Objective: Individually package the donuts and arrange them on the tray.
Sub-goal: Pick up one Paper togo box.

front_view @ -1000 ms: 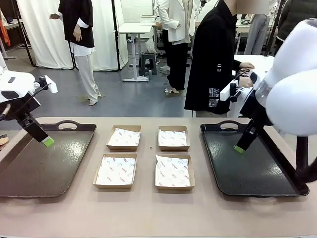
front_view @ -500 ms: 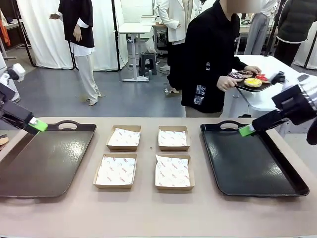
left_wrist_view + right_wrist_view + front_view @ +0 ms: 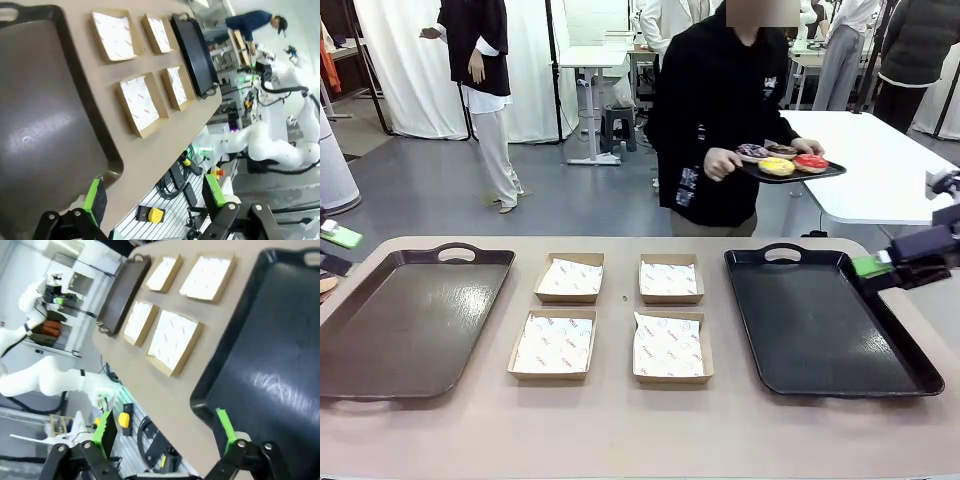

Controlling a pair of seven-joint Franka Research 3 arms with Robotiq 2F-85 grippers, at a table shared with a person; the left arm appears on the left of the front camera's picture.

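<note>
Several donuts lie on a small black serving tray (image 3: 825, 173) that the person carries behind the table's far edge: a sprinkled one (image 3: 753, 152), a yellow one (image 3: 776, 167), a red one (image 3: 811, 162) and a dark one (image 3: 783, 150). On the table a black tray (image 3: 820, 330) lies at the right and a brown tray (image 3: 405, 325) at the left. My left gripper (image 3: 338, 238) hangs at the left edge, off the brown tray; in the left wrist view it (image 3: 155, 197) is open and holds nothing. My right gripper (image 3: 876, 266) hovers over the black tray's right rim, open (image 3: 166, 429) and empty.
Several shallow paper-lined cardboard boxes (image 3: 552, 345) sit in a square between the two trays, also seen from the wrists (image 3: 140, 102) (image 3: 175, 340). A white table (image 3: 880, 170) stands behind the person at the right. Other people stand farther back.
Both arms have drawn back outward from over the trays to the table's sides. The person has walked left, carrying the donuts to the far side of the table.
</note>
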